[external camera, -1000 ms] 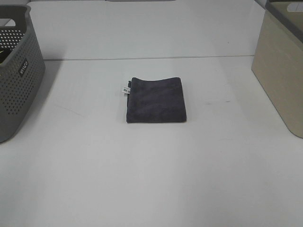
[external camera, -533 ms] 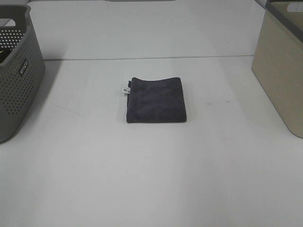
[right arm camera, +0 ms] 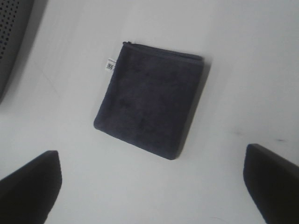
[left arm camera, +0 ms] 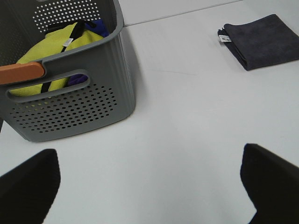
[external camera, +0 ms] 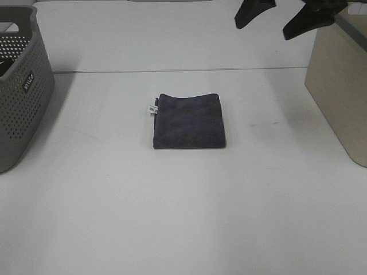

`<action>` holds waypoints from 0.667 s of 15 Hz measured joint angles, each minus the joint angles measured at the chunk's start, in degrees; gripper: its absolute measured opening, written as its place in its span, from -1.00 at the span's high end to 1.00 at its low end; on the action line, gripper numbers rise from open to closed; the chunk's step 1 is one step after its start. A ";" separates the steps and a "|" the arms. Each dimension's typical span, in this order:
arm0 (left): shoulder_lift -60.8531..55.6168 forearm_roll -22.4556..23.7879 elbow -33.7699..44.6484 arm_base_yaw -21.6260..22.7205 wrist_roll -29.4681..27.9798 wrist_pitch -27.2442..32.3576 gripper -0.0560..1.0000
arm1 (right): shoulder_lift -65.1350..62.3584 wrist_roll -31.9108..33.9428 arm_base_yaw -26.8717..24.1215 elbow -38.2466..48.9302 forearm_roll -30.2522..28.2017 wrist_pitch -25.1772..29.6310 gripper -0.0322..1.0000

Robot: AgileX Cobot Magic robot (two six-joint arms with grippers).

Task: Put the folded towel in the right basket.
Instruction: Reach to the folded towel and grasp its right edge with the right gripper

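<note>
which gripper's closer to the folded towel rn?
Right. The right gripper hangs open, looking down on the towel; the left gripper sits beside the gray basket, well away.

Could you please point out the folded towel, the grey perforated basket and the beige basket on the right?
folded towel (external camera: 188, 121): exterior high view, middle of its top face.
grey perforated basket (left arm camera: 70, 109): left wrist view, its perforated side wall.
beige basket (external camera: 338, 91): exterior high view, its plain side wall.
</note>
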 joint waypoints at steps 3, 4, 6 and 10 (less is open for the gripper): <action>0.00 0.00 0.00 0.00 0.00 0.00 -0.97 | 6.53 -1.26 0.00 0.00 6.30 2.41 -0.98; 0.00 0.00 0.00 0.00 0.00 0.00 -0.97 | 8.88 -1.49 0.00 0.00 7.68 2.81 -0.98; 0.00 0.00 0.00 0.00 0.00 0.00 -0.97 | 14.38 -1.72 0.00 0.00 10.77 1.95 -0.98; 0.00 0.00 0.00 0.00 0.00 0.00 -0.97 | 21.49 -4.24 0.00 0.00 13.69 -2.29 -0.98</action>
